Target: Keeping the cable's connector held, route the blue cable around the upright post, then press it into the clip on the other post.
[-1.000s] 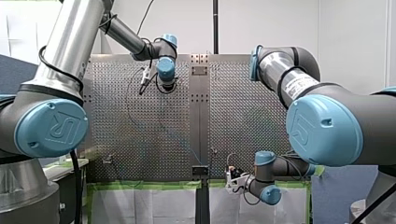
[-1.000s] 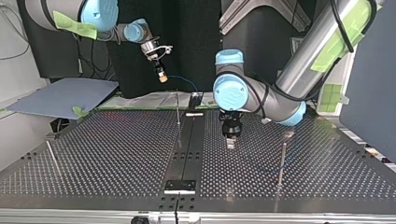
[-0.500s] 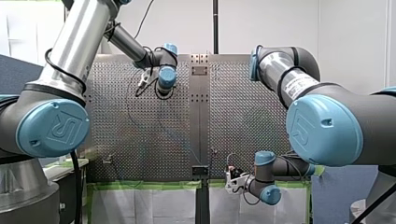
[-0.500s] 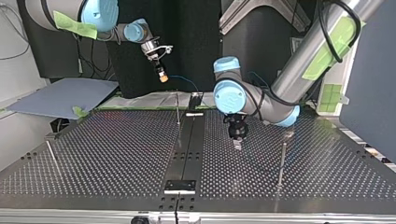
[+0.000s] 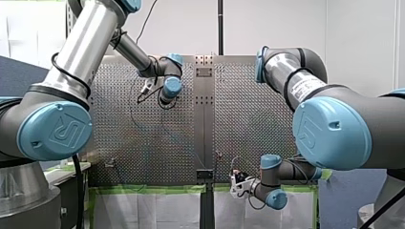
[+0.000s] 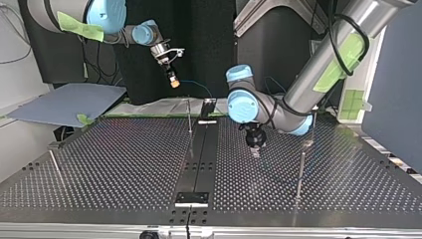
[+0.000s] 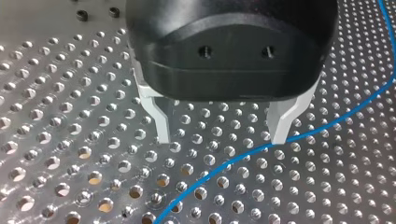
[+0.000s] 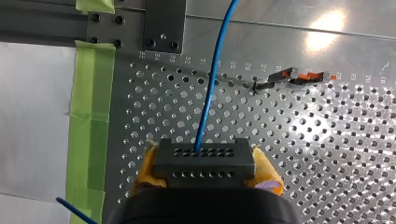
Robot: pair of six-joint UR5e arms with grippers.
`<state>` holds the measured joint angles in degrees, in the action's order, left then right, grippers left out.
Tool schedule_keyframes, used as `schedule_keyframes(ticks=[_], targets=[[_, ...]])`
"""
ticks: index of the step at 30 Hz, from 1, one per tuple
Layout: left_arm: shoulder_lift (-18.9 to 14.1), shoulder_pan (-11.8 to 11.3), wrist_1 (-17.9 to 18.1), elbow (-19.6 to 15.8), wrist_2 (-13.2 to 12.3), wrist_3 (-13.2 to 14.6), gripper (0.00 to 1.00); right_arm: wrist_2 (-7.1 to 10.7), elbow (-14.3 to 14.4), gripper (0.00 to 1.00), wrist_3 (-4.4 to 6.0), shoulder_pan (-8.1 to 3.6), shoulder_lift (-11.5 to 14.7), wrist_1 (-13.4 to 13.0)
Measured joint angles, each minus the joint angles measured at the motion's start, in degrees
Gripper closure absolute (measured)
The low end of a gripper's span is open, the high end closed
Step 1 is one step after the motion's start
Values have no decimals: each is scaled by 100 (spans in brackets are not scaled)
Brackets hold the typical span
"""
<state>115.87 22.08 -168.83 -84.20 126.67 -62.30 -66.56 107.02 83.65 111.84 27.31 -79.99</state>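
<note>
Right wrist view: my right gripper (image 8: 204, 169) clamped on dark grey rectangular connector block (image 8: 204, 161), yellow pads (image 8: 145, 170) squeezing both ends. Thin blue cable (image 8: 212, 79) leaves connector, runs ahead over upright perforated metal panel (image 8: 355, 154), passing beside small grey-and-orange clip (image 8: 299, 76). Left wrist view: my left gripper (image 7: 220, 137) close to panel, pale metal fingers (image 7: 159, 119) spread wide, nothing between. Cable curves right by one fingertip, maybe touching, hard to say. Top view: left gripper near thin upright metal post (image 6: 301, 172), not touching.

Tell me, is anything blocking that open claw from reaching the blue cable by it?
Nothing visible does. My left gripper hangs open in front of the perforated panel, and the blue cable runs just by one fingertip, with no object between them.
</note>
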Motion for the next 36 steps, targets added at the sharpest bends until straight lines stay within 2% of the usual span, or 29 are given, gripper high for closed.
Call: schedule_keyframes(ticks=[12,18,25,36], targets=[[37,-91,154,80,-17,40,0,13,0,100,-1,6,-1,0],[235,-101,132,236,33,46,0,18,0,100,0,8,1,0],[612,-126,-35,506,176,107,0,19,-1,100,-3,6,1,12],[698,-151,15,540,268,184,0,19,-1,100,-4,7,0,17]])
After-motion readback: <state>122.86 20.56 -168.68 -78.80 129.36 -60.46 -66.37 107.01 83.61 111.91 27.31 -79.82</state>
